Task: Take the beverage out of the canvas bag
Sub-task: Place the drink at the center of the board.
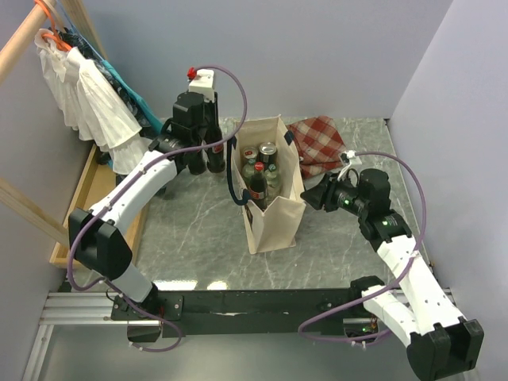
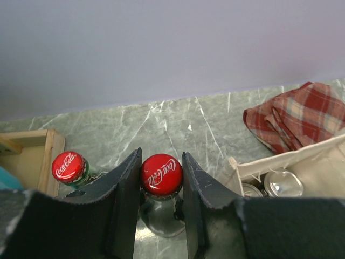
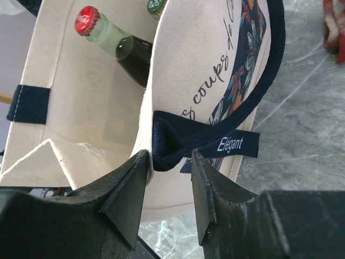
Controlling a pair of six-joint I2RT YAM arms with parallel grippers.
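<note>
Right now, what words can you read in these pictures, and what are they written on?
"Coca-Cola": red cap of the glass bottle held in the left pincer.
"Coca-Cola": second red bottle cap beside it.
"Elégant": navy fabric tab on the cream canvas bag.
"coups de": black script on that bag, rest hidden.
Red cap inside the bag: writing too small to read.

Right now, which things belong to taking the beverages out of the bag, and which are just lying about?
Job: canvas bag, its navy handle between the open fingers of the right gripper; cola bottle in the left gripper; second cola bottle beside it; cans and a bottle in the bag.
Lying about: red checked cloth; hanging clothes; wooden tray.
</note>
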